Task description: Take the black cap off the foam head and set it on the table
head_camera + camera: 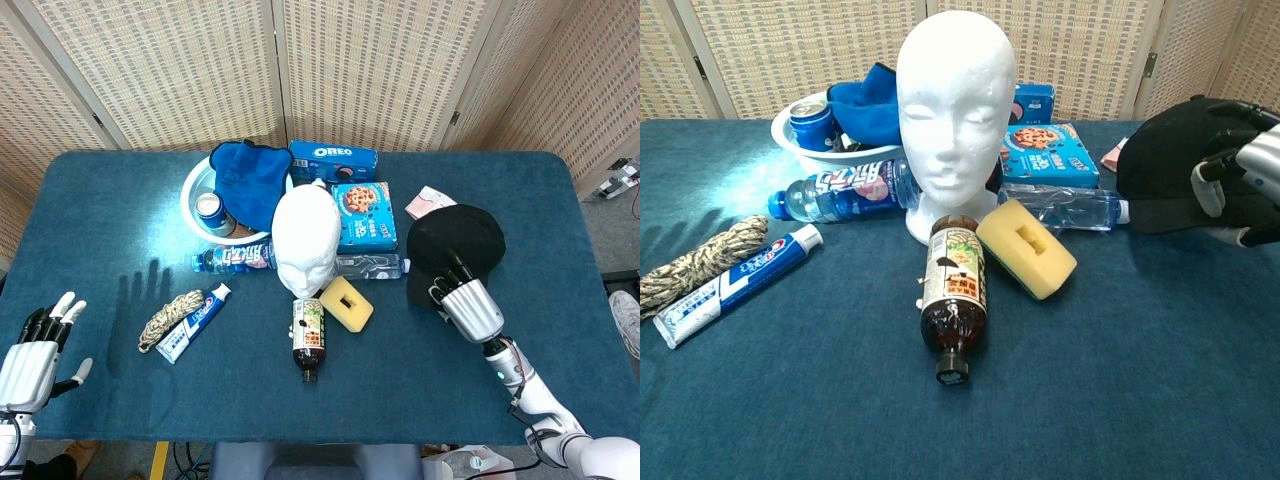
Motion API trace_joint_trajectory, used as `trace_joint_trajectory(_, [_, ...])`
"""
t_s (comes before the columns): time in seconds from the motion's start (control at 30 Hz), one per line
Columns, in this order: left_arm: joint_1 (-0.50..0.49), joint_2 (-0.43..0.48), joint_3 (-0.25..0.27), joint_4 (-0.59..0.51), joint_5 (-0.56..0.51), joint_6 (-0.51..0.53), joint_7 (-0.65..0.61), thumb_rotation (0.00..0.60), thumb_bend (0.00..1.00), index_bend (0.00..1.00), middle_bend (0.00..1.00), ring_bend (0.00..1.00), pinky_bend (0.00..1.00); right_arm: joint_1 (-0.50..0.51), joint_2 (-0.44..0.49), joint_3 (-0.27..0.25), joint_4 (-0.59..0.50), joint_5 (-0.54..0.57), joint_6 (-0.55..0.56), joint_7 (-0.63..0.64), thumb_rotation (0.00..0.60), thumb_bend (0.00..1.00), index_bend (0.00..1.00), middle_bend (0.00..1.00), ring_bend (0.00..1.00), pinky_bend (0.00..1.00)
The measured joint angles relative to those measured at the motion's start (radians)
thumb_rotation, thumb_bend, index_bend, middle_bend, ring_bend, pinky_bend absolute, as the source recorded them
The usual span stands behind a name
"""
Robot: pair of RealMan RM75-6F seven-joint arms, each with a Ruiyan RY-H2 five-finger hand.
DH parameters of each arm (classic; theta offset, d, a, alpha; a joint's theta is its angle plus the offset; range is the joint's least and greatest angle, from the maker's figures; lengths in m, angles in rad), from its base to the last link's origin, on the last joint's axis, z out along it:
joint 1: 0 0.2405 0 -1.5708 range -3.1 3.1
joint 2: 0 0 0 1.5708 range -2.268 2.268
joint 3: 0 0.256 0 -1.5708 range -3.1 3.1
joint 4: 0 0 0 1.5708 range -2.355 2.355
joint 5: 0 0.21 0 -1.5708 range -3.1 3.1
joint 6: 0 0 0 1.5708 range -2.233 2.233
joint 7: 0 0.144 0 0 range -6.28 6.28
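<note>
The white foam head (306, 240) (955, 110) stands bare at the table's middle. Right of it, the black cap (455, 247) (1168, 163) is held just above the blue table (100, 220). My right hand (463, 302) (1240, 185) grips the cap at its near edge, fingers curled over the brim. My left hand (32, 352) hovers at the front left corner, fingers spread, holding nothing; the chest view does not show it.
Around the foam head lie a brown bottle (308, 337), a yellow sponge (346, 303), a clear water bottle (1065, 208), cookie boxes (360, 214), a white bowl (200, 190) with blue cloth and a can, toothpaste (194, 322), rope (169, 317). A pink wipes pack (425, 200) lies behind the cap.
</note>
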Motion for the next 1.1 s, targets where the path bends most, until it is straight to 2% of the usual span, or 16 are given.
trace_joint_trajectory(0.23, [-0.003,-0.008,0.001,0.001,0.001,-0.006,0.001,0.600,0.29,0.00,0.00,0.00,0.00,-0.014,0.000,0.010,-0.033,0.036,-0.062,-0.028,0.600,0.05,0.23,0.24,0.08,0.02])
trace_joint_trajectory(0.33, [-0.003,-0.009,0.002,0.001,0.000,-0.008,0.004,0.600,0.29,0.00,0.00,0.00,0.00,-0.020,0.007,0.012,-0.066,0.048,-0.082,-0.032,0.600,0.00,0.03,0.11,0.01,0.00])
trace_joint_trajectory(0.43, [-0.004,-0.007,0.002,-0.001,-0.001,-0.009,0.007,0.600,0.29,0.00,0.00,0.00,0.00,-0.026,0.022,0.013,-0.105,0.055,-0.094,-0.039,0.600,0.00,0.00,0.03,0.00,0.00])
trace_joint_trajectory(0.53, [-0.005,-0.005,0.002,-0.004,-0.003,-0.011,0.009,0.600,0.29,0.00,0.00,0.00,0.00,-0.036,0.042,0.011,-0.148,0.057,-0.095,-0.052,0.600,0.00,0.00,0.00,0.00,0.00])
trace_joint_trajectory(0.8, [-0.009,-0.005,0.002,-0.005,-0.005,-0.019,0.013,0.600,0.29,0.00,0.00,0.00,0.00,-0.067,0.121,-0.011,-0.298,0.041,-0.077,-0.091,0.600,0.00,0.00,0.00,0.00,0.00])
trace_joint_trajectory(1.1, [-0.008,0.000,0.001,-0.010,0.002,-0.012,0.012,0.600,0.29,0.00,0.00,0.00,0.00,-0.122,0.209,-0.039,-0.455,-0.009,0.008,-0.160,0.600,0.00,0.00,0.00,0.00,0.00])
